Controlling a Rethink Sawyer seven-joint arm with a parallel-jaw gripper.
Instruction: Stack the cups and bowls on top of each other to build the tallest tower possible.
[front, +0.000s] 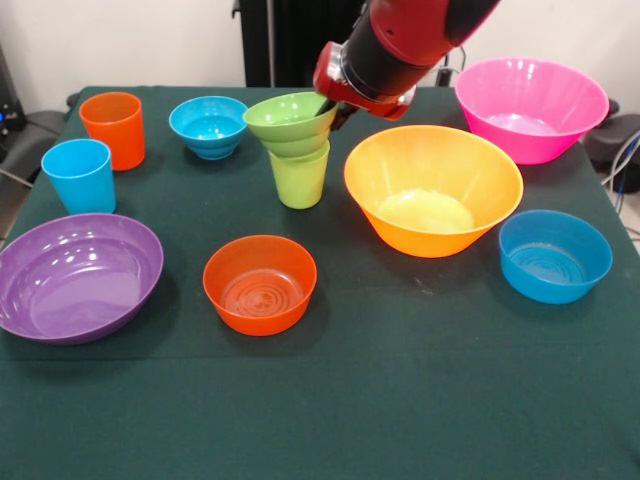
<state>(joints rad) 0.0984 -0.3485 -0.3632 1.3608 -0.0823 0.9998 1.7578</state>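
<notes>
The lime green cup (300, 178) stands upright at the table's middle. The small green bowl (288, 118) sits tilted on the cup's mouth. My gripper (332, 108) comes down from the top, with its jaws pinching the bowl's right rim. The orange cup (113, 128) and the light blue cup (79, 175) stand at the left. The small blue bowl (208, 125) lies between the orange cup and the tower. The medium orange bowl (260, 283) lies in front of the tower. The medium blue bowl (554, 255) lies at the right.
The large purple bowl (78, 275) lies at the left front. The yellow-orange bowl (432, 188) sits just right of the green cup. The pink bowl (530, 105) is at the far right. A dark green cloth (380, 400) covers the table.
</notes>
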